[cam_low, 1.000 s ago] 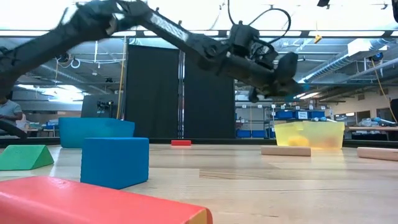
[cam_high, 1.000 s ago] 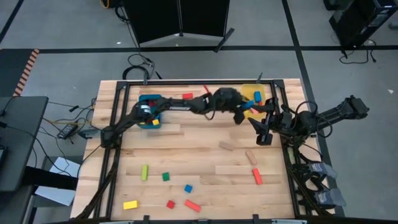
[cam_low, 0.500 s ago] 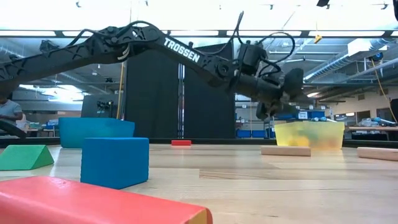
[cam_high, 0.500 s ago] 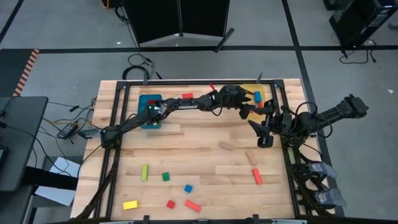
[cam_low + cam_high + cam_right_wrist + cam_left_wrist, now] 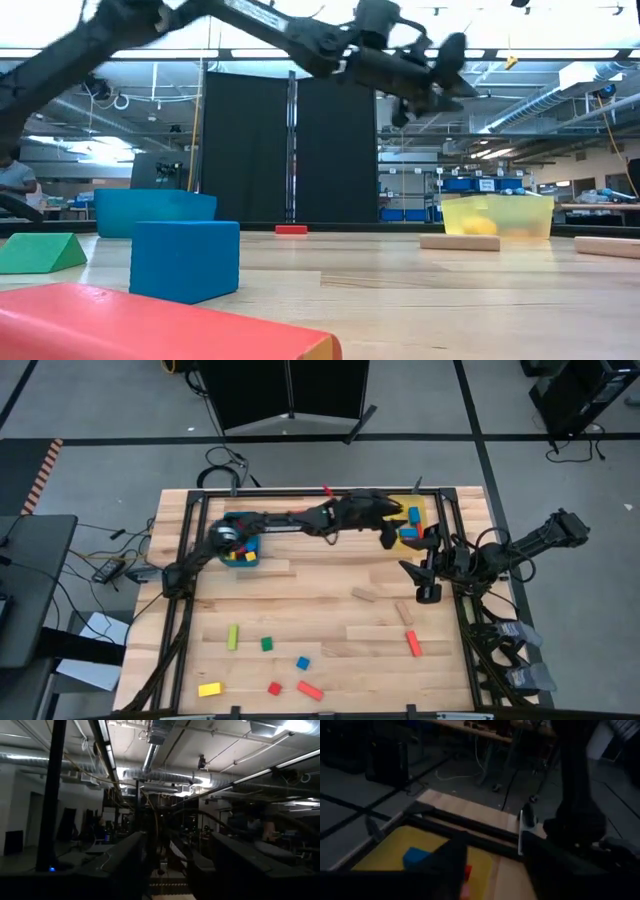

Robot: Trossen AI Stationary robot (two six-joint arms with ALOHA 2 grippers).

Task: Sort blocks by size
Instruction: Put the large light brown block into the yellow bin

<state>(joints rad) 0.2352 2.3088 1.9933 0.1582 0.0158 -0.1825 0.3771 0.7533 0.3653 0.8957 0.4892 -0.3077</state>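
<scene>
left gripper (image 5: 392,526) reaches across the table's far edge, raised beside the yellow bin (image 5: 412,510); fingers spread apart, nothing between them. right gripper (image 5: 428,592) parked at the right side, fingers apart, empty. blocks (image 5: 268,665) scattered along the near table (image 5: 320,610); some in the yellow bin and the blue bin (image 5: 243,556).

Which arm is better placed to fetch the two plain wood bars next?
Probably the right. Its gripper is held high above the table beside the plain wood bars, while the left gripper, fingers apart, is raised by the yellow bin.
</scene>
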